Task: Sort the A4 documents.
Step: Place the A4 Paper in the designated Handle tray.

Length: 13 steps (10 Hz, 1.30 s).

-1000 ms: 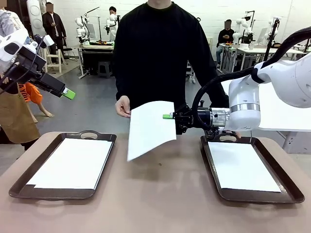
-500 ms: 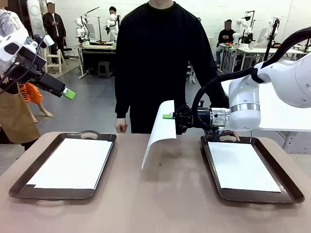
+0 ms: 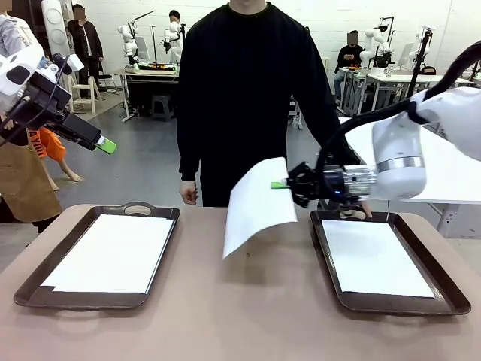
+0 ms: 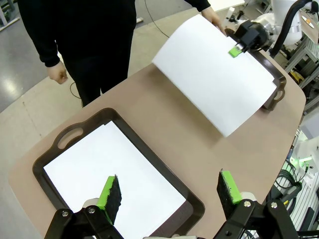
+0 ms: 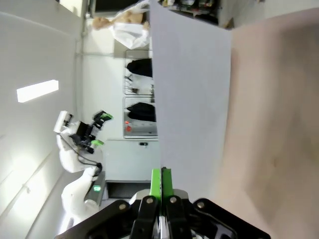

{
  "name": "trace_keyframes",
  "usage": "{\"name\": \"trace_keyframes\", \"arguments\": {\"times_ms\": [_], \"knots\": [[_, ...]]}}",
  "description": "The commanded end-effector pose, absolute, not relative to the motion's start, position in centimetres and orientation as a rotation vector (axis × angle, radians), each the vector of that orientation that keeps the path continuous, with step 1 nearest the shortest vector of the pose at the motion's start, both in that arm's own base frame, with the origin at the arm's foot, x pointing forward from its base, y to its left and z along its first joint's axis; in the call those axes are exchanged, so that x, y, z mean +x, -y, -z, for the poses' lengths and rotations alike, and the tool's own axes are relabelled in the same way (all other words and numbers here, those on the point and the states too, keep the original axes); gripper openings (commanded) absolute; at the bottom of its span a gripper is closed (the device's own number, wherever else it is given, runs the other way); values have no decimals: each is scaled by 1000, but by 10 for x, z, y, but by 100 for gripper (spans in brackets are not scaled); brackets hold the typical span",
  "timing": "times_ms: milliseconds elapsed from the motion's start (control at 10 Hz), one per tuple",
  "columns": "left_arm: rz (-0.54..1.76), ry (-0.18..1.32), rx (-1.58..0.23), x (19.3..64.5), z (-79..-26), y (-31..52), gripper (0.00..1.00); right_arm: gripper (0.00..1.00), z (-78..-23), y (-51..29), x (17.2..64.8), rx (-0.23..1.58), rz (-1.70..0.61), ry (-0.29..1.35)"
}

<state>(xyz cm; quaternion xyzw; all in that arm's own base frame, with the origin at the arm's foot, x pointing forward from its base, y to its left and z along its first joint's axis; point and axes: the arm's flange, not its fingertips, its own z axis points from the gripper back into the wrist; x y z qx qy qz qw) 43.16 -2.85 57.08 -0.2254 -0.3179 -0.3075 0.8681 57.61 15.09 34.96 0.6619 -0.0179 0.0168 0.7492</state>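
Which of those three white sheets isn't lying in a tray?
The middle sheet. The right gripper pinches its edge, holding it in the air above the table, while the other two sheets lie flat in brown trays.
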Motion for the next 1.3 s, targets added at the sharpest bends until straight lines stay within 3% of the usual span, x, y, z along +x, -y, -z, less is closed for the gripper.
{"name": "trace_keyframes", "arguments": {"times_ms": [0, 500, 900, 1100, 1200], "knots": [[655, 671, -475, 432, -570, 27, 100, 1, -360, -96, 551, 1379, -19, 32], [655, 671, -475, 432, -570, 27, 100, 1, -364, -16, 531, 1354, -82, 27], [655, 671, -475, 432, -570, 27, 100, 1, -337, 12, 536, 1289, -34, 16], [655, 671, -475, 432, -570, 27, 100, 1, -329, 35, 529, 1193, -21, 40], [655, 671, -475, 432, -570, 27, 100, 1, -322, 46, 529, 1052, 21, 78]]}}
